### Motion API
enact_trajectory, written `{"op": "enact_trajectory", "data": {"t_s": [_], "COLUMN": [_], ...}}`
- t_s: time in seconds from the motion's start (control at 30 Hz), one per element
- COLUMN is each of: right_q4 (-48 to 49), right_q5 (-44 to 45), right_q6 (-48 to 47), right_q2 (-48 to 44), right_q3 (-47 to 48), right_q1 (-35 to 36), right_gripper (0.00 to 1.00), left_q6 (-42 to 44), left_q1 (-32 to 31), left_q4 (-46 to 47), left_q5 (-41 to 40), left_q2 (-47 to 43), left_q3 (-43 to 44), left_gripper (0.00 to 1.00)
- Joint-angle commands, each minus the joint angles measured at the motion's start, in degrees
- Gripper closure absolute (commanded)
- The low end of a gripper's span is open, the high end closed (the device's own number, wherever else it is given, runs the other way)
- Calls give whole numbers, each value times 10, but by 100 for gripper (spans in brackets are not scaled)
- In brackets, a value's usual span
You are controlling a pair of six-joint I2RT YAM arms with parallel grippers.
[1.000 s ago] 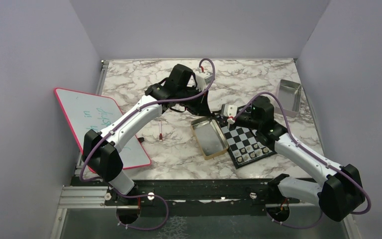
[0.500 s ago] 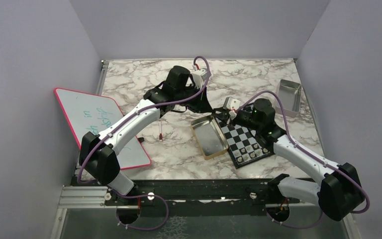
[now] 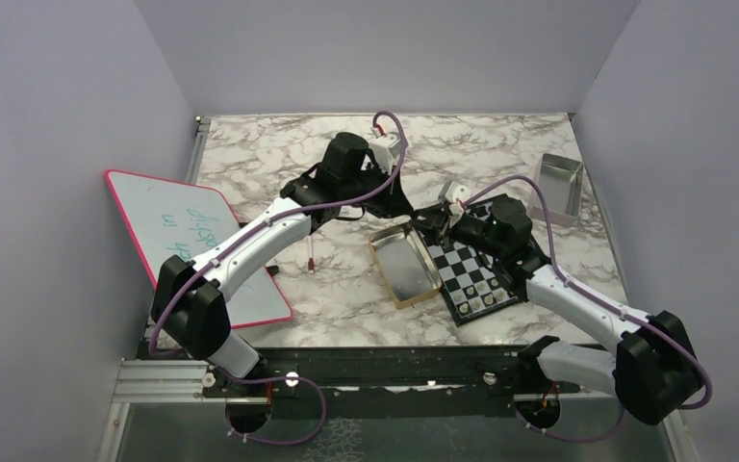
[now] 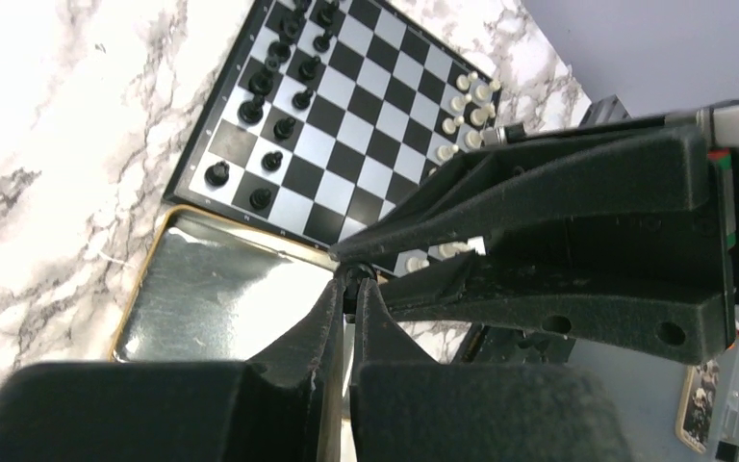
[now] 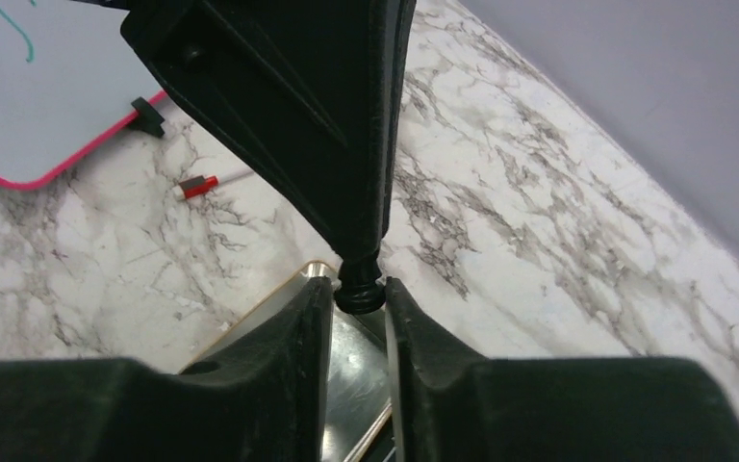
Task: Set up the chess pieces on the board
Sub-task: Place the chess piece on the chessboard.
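Right gripper [image 5: 358, 289] has swung toward ten o'clock, narrowly surrounding the black piece [image 5: 359, 296] pinched by left gripper [image 4: 350, 285]: handover likely.

Right claw [image 5: 359, 300] closer, around black piece [image 5: 359, 281] in left claw [image 4: 348, 289].

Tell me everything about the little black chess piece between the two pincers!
The black chess piece is tiny, dark and shiny like plastic, with a round base. It hangs above the gold tin, off the board. The left pincer pinches its top, hiding it; the right pincer surrounds its base.
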Motion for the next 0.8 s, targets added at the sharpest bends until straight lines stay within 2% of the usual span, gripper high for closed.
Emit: {"op": "enact_trajectory", "data": {"t_s": [0.0,0.07,0.13,0.27,0.3,0.33,0.37,0.43,0.57,0.77], "right_q4": [-5,-17,-48,-129,-150,-174,-198,-243,-360,-454], "right_q5": [17,25,38,69,77,86,95,134,290,410], "right_q6": [49,69,80,132,154,175,188,224,380,433], "right_q2": [-21,-34,-48,-93,-105,-115,-129,-158,-202,-207], "right_q3": [-18,-26,-31,-37,-36,-33,-29,-21,16,60], "right_q1": [8,7,8,8,8,8,8,8,8,7], "right_gripper": [62,47,37,30,25,5,1,0,0,0], "left_q6": [2,11,20,37,41,44,47,51,55,60], "left_q1": [0,0,0,-1,-1,-1,-1,-1,-4,-21], "left_q4": [70,60,48,16,10,6,1,-6,-14,-14], "left_q5": [-16,-23,-29,-46,-54,-60,-66,-76,-88,-105], "left_q2": [3,9,15,32,37,41,48,61,95,147], "left_q3": [13,21,29,53,57,62,67,78,104,144], "left_gripper": [99,100,100,100,100,100,100,100,100,100]}}
